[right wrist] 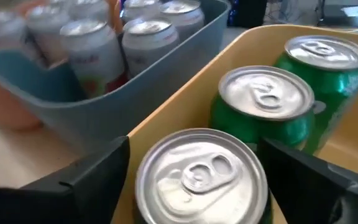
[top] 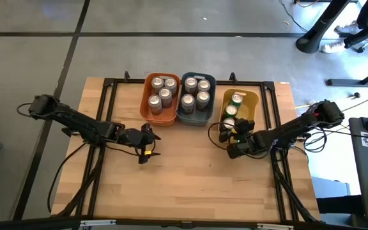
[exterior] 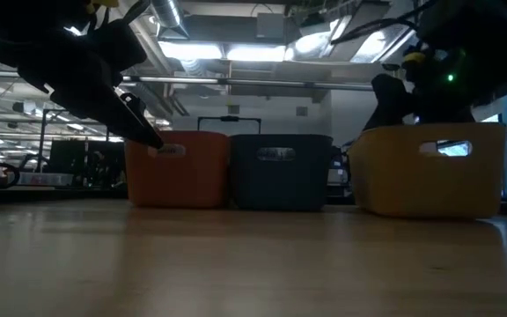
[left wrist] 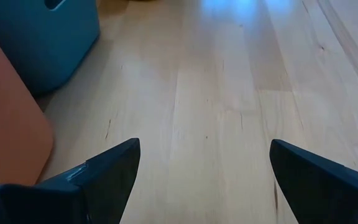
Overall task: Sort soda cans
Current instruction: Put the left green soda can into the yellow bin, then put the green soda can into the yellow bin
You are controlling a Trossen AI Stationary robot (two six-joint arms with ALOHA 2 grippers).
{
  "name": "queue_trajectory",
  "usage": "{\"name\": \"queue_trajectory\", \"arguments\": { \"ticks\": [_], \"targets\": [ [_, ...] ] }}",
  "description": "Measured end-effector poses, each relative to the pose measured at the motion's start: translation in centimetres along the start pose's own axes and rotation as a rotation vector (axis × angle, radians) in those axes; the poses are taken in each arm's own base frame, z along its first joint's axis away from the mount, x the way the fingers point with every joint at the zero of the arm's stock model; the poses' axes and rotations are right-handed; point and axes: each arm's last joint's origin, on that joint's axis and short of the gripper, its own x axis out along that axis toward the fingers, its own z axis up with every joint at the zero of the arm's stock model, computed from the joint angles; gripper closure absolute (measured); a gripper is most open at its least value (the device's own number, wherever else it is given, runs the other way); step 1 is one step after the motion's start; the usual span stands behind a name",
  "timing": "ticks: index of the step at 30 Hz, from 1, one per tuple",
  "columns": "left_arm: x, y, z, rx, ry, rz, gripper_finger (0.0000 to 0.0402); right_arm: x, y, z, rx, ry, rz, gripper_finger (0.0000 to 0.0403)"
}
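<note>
Three green soda cans stand in the yellow bin (top: 250, 101); the nearest one (right wrist: 201, 177) shows its silver top, with two more (right wrist: 266, 102) (right wrist: 325, 62) behind it. My right gripper (right wrist: 194, 149) hangs open over that bin's near end, one finger on either side of the nearest can's top. Several silver cans (right wrist: 148, 37) stand in the grey-blue bin (top: 195, 116), and several more (top: 161, 92) in the orange bin (top: 147, 96). My left gripper (left wrist: 204, 180) stands open above bare table, just near of the orange bin.
The three bins stand side by side at the table's far middle: orange (exterior: 179, 167), grey-blue (exterior: 280, 172), yellow (exterior: 429, 172). A black frame (top: 107, 96) runs along the table's sides. The near half of the wooden table (top: 197, 185) lies bare.
</note>
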Motion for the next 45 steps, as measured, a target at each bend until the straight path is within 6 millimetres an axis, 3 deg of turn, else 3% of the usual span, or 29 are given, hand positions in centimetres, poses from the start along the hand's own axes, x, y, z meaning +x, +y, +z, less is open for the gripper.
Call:
{"name": "queue_trajectory", "arguments": {
  "ticks": [10,19,23,30,34,41,45],
  "targets": [
    [0.0,0.0,0.1,-0.001,-0.005,-0.001,0.0054,-2.8,1.2,5.0,-0.219,0.311,0.047,0.0068],
    [0.0,0.0,0.1,0.002,-0.007,-0.001,0.0054,-5.7,1.3,10.4,-0.32,0.477,0.007,0.0068],
    [0.0,0.0,0.1,0.006,-0.007,-0.001,0.0054,-6.5,1.3,12.0,-0.325,0.511,0.009,0.0068],
    [0.0,0.0,0.1,0.007,-0.008,-0.001,0.0054,-6.8,1.8,12.7,-0.453,0.499,0.09,0.0068],
    [0.0,0.0,0.1,0.007,-0.008,-0.002,0.0054,-6.7,2.0,12.7,-0.455,0.459,0.083,0.0068],
    [0.0,0.0,0.1,0.003,-0.008,-0.002,0.0054,-6.5,2.1,12.7,-0.445,0.533,0.124,0.0066],
    [0.0,0.0,0.1,0.002,-0.008,-0.002,0.0054,-6.4,1.3,12.5,-0.444,0.617,0.071,0.0031]
  ]
}}
